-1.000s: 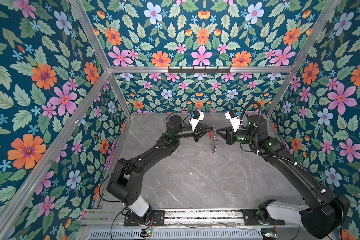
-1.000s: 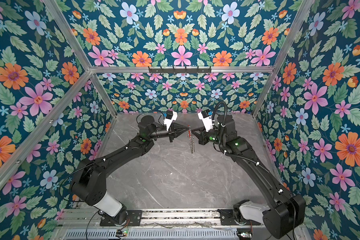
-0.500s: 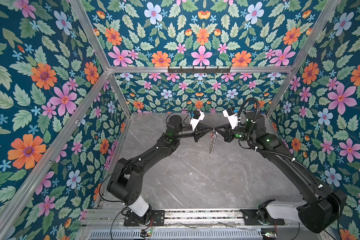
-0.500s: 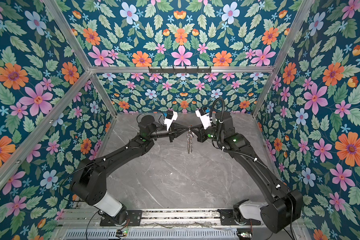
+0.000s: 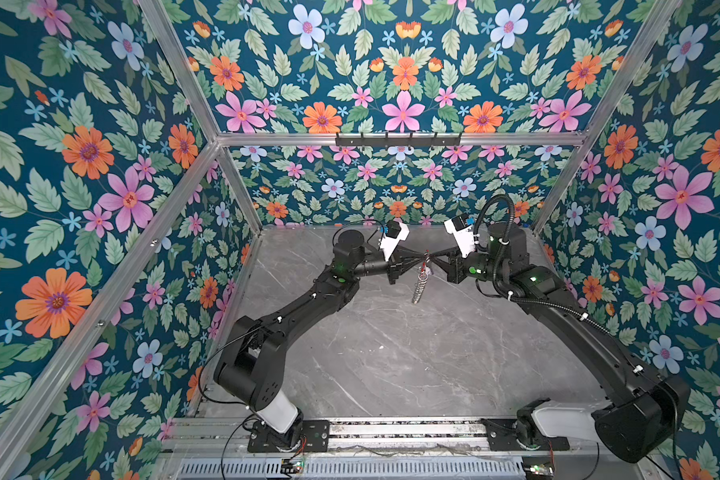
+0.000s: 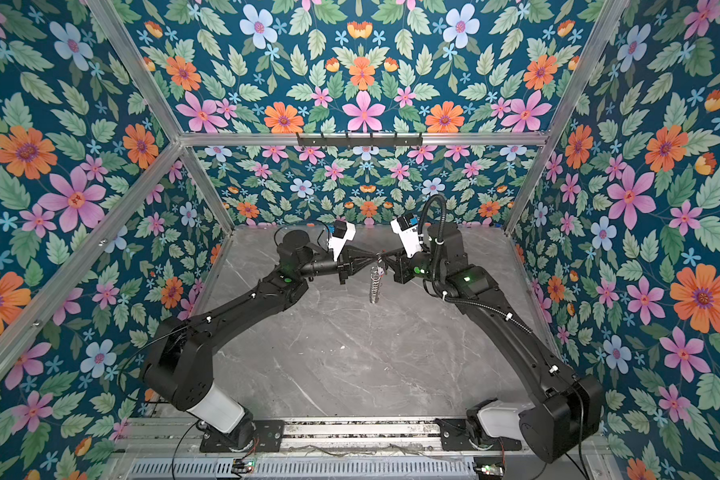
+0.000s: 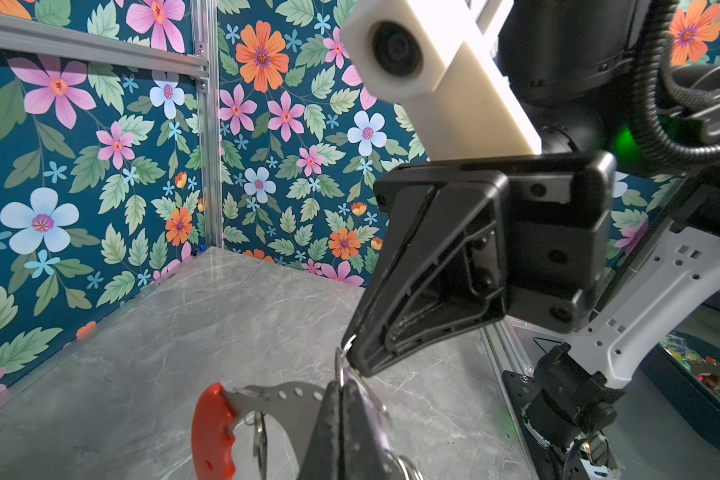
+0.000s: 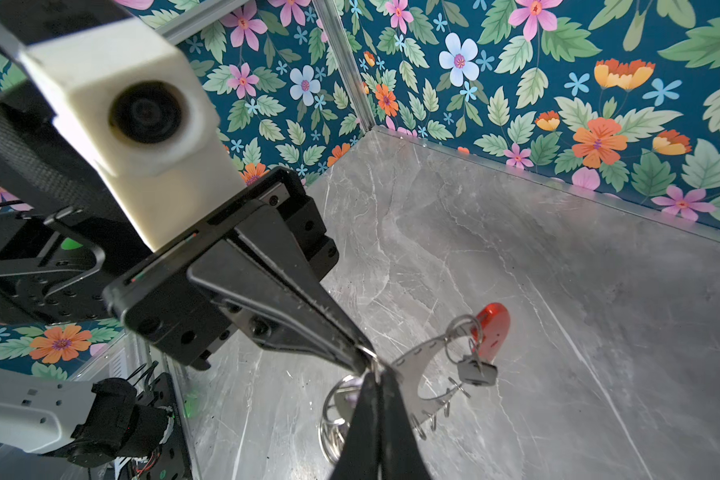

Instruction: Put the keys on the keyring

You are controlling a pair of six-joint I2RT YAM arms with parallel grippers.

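keyring [image 5: 420, 286] above table [image 5: 391, 353], between left end effector [image 5: 423, 258], right end effector [image 5: 433, 260]

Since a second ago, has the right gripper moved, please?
Yes. Against the hook rail, the right gripper has shifted left in both top views, meeting the left gripper above the keyring.

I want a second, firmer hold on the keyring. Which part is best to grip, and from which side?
Probably the red plastic piece: it is thick and broad, while the metal band is thin and carries a small key. It sticks out toward the back wall with open air around, so come from that side, jaws across its flat faces.
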